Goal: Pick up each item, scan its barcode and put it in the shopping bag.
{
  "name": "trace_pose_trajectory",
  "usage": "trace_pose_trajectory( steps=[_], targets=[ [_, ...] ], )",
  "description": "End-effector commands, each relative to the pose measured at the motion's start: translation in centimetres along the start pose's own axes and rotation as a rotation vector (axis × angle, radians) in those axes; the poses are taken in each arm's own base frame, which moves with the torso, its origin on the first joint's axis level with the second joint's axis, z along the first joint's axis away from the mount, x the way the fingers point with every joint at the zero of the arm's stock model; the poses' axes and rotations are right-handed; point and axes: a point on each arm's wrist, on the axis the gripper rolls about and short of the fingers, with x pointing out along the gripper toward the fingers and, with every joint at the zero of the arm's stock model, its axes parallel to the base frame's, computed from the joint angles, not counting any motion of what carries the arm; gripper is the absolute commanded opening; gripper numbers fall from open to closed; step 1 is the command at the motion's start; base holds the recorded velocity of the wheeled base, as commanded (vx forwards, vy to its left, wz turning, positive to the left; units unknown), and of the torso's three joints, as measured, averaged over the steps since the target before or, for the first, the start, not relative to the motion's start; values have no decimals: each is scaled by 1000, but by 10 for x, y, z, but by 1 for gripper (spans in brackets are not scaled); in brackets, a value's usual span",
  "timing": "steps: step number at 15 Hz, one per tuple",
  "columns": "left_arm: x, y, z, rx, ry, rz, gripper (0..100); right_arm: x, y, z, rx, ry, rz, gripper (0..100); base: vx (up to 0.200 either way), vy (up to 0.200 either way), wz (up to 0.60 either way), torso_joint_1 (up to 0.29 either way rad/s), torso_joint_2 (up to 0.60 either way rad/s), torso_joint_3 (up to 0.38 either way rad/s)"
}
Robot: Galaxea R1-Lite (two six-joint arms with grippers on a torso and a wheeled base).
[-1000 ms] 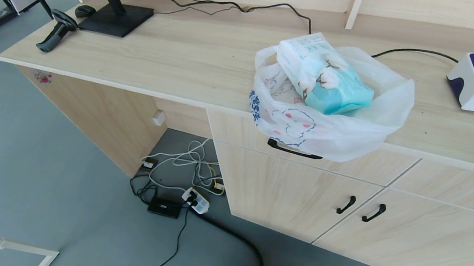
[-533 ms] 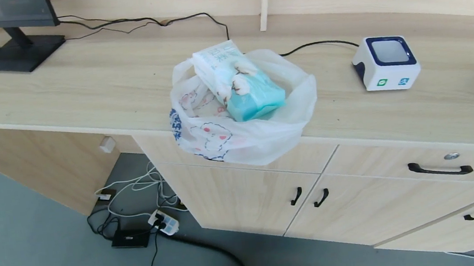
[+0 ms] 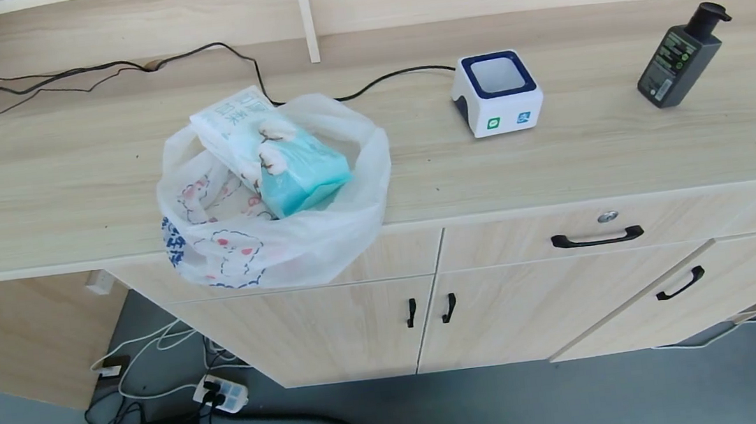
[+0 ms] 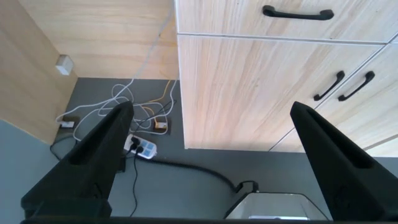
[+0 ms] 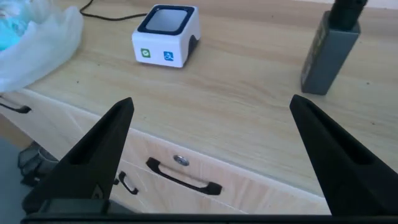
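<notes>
Splayed right hand [image 5: 211, 102] near bottle [image 5: 328, 56]

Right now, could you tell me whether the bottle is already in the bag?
No, the bottle stands on the counter to the right of the scanner, far from the bag.

We saw the white bag [image 3: 283, 246] open at the front edge of the counter [image 3: 67, 195], with a blue-white pack [image 3: 292, 161] tilted inside. The white scanner [image 3: 496, 94] stood to its right, and a dark pump bottle [image 3: 679, 64] stood upright farther right.
</notes>
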Motion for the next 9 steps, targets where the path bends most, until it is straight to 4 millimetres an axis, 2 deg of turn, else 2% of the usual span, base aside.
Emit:
trace_pose_trajectory(
  steps=[1, 3, 4, 5, 7, 9],
  targets=[
    [0, 0, 0, 1, 0, 1, 100, 20, 28, -4, 52, -31, 5, 100, 0, 0, 0, 0, 0, 0],
    [0, 0, 0, 1, -2, 1, 100, 28, 17, -16, 59, -13, -151, 100, 0, 0, 0, 0, 0, 0],
    [0, 0, 0, 1, -2, 1, 100, 26, 9, -20, 58, -4, -225, 100, 0, 0, 0, 0, 0, 0],
    [0, 0, 0, -1, 0, 1, 100, 25, 3, -21, 51, -1, -262, 100, 0, 0, 0, 0, 0, 0],
    [0, 0, 0, -1, 1, 1, 100, 35, -9, -23, 9, -2, -278, 100, 0, 0, 0, 0, 0, 0],
    [0, 0, 0, 1, 1, 1, 100, 45, -26, -24, -33, -12, -298, 100, 200, 0, 0, -5, 2, 2]
  ],
)
